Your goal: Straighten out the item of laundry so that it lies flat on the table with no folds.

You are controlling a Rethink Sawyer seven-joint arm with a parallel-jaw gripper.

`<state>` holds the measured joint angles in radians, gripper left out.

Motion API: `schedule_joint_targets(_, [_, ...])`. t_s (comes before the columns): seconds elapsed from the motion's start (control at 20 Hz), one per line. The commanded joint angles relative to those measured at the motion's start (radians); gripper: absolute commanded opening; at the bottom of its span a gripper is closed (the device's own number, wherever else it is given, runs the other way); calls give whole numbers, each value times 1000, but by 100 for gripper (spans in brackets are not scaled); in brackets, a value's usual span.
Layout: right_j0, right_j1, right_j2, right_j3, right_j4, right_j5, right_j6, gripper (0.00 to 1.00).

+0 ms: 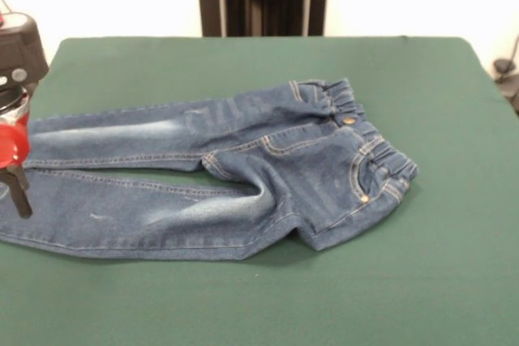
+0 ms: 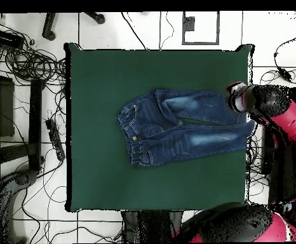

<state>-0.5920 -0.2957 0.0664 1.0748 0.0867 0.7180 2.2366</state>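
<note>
Front view: pincer [image 1: 19,192] sits at the picture's left edge, over the leg hems of the jeans [image 1: 235,172]; only one dark finger shows clearly against the denim, so I can't tell whether it is released, clenched or holding cloth. Overhead agrees: arm head at the hem end, by the bench [image 2: 100,178] edge. Jeans lie roughly mid-bench, both legs stretched out side by side, a narrow green gap between them, waistband at the opposite end from the pincer. Progress, as I judge it: mostly done, legs are long and flat. Left: a raised fold at the crotch and seat, where the nearer hip looks bunched, plus the gathered waistband lying slightly skewed.
</note>
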Motion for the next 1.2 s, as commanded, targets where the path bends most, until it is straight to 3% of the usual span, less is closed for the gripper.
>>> schedule_joint_targets(0.05, [98,95,35,11,-2,207,71,100])
schedule_joint_targets(0.45, [145,150,-53,-94,-37,293,121,100])
schedule_joint_targets(0.85, [173,249,-132,-245,-55,285,132,100])
schedule_joint_targets(1.2, [180,258,-173,-295,-63,276,111,100])
